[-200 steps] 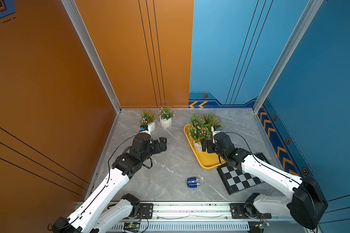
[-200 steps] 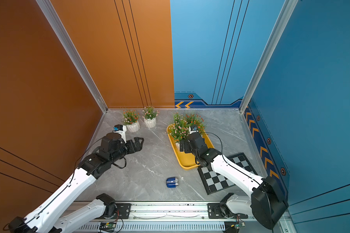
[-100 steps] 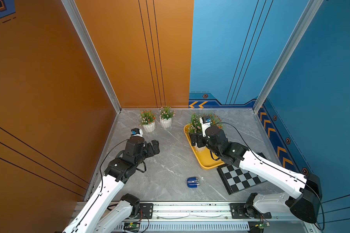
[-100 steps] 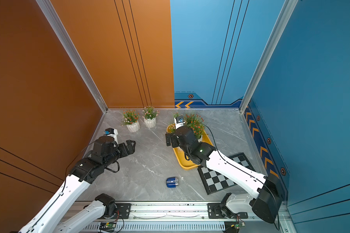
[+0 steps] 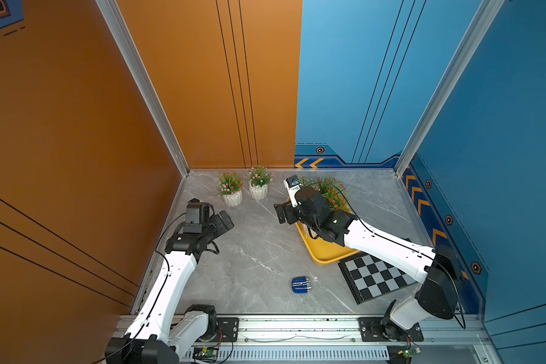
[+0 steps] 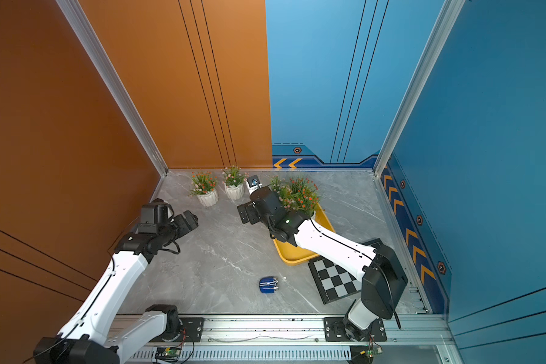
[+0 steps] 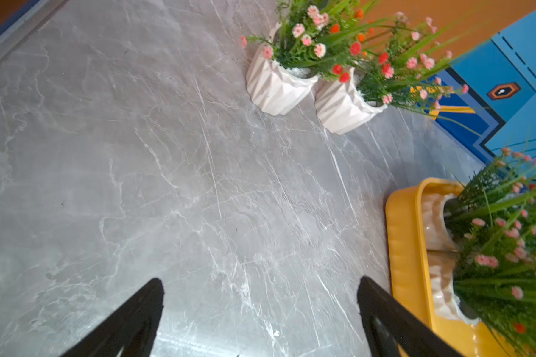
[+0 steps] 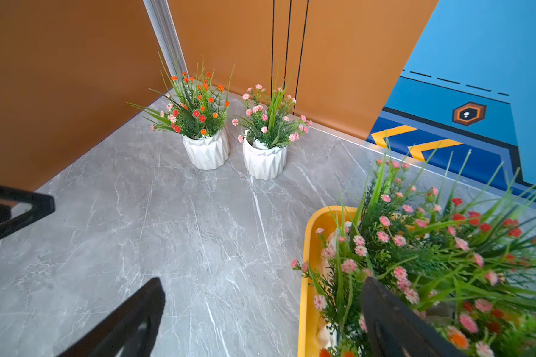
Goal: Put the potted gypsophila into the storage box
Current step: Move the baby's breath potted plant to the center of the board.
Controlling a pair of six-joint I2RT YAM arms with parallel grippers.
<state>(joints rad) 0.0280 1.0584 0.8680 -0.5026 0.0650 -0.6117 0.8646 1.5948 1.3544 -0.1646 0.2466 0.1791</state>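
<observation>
Left gripper (image 5: 223, 220) and right gripper (image 5: 283, 213): jaws apart, empty. Two potted gypsophila (image 5: 231, 193) (image 5: 259, 186) stand side by side outside yellow storage box (image 5: 324, 254).

My right arm (image 5: 388, 249) hides most of storage box (image 5: 325, 252); pots (image 7: 435, 225) inside mostly under own foliage. Blue object (image 5: 301, 285) too small to identify.

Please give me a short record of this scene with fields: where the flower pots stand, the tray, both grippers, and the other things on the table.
pots outside the tray: two, the orange-flowered pot and the pink-flowered pot, side by side near the back wall
yellow tray: holds at least two potted plants
left gripper: fingers open, empty
right gripper: fingers open, empty, near the tray's edge
other things: checkered board, small blue object
</observation>
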